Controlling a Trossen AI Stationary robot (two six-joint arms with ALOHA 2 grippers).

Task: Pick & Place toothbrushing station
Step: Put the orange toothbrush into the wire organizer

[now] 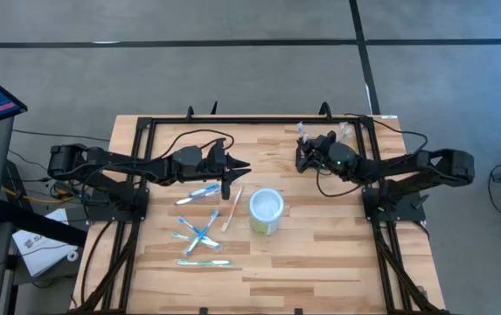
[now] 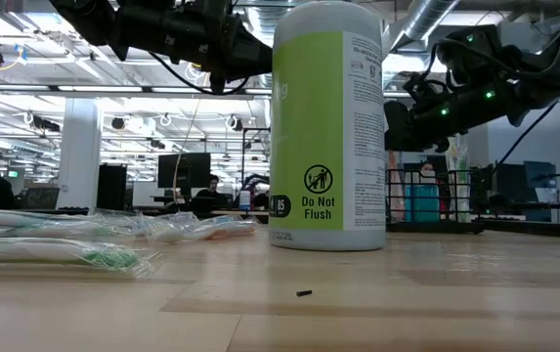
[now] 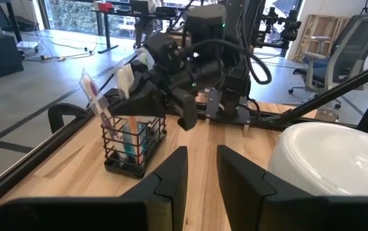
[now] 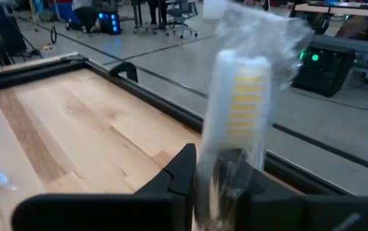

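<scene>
**Wire-mesh brush basket: handling notes**

Item: toothbrushing station [image 3: 134,146], black wire basket, at the far right of the bench [image 1: 320,262], wrapped toothbrushes upright inside; judged light, stiff, easily tipped; best taken by a wall or rim wire.
Right pincer [image 4: 219,183] just over the basket, fingers narrowly parted around a wrapped toothbrush [image 4: 241,96], probably letting go.
Left pincer [image 3: 201,168] hovers mid-bench, slightly open, empty, beside the white cup [image 1: 266,211].

Near-right table [image 1: 346,262] bare, easy passage; cup [image 1: 266,211] and scattered toothbrushes [image 1: 201,236] clutter centre-left; wire basket [image 3: 133,146] blocks far edge.
</scene>
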